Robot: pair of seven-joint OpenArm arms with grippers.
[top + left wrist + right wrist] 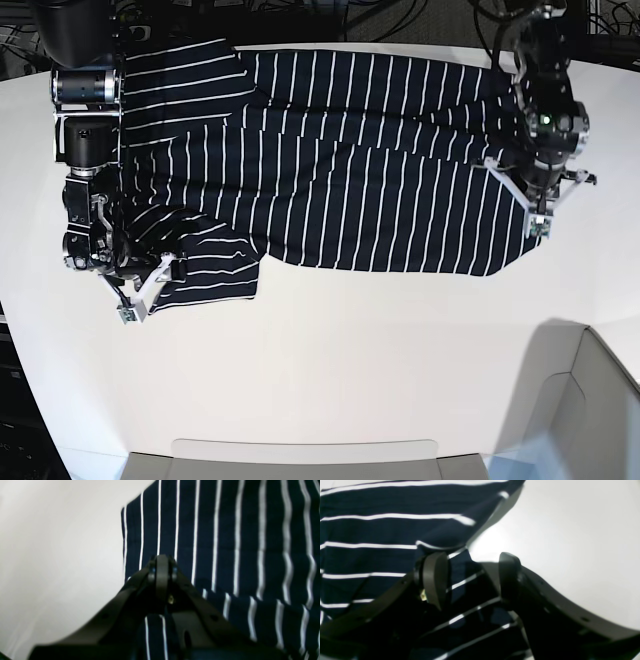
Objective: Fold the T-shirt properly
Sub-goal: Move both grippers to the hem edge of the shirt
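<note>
In the base view, the T-shirt (350, 170), dark navy with thin white stripes, stretches across the upper half of the frame on a pale table (340, 370). Its far part, at the top of the frame, lies in folds, and a sleeve-like piece spreads out at the left, below the middle of the frame's height. The right claw (471, 580) is at the left of the base view, over that piece; its jaws stand wide, with striped cloth showing between them in the right wrist view, where the pale surface fills the right side. The left claw (162, 560) is at the upper right of the base view, above the shirt's other side, its jaws closed together. In the left wrist view the striped cloth fills the centre and right, with pale tabletop along the left.
</note>
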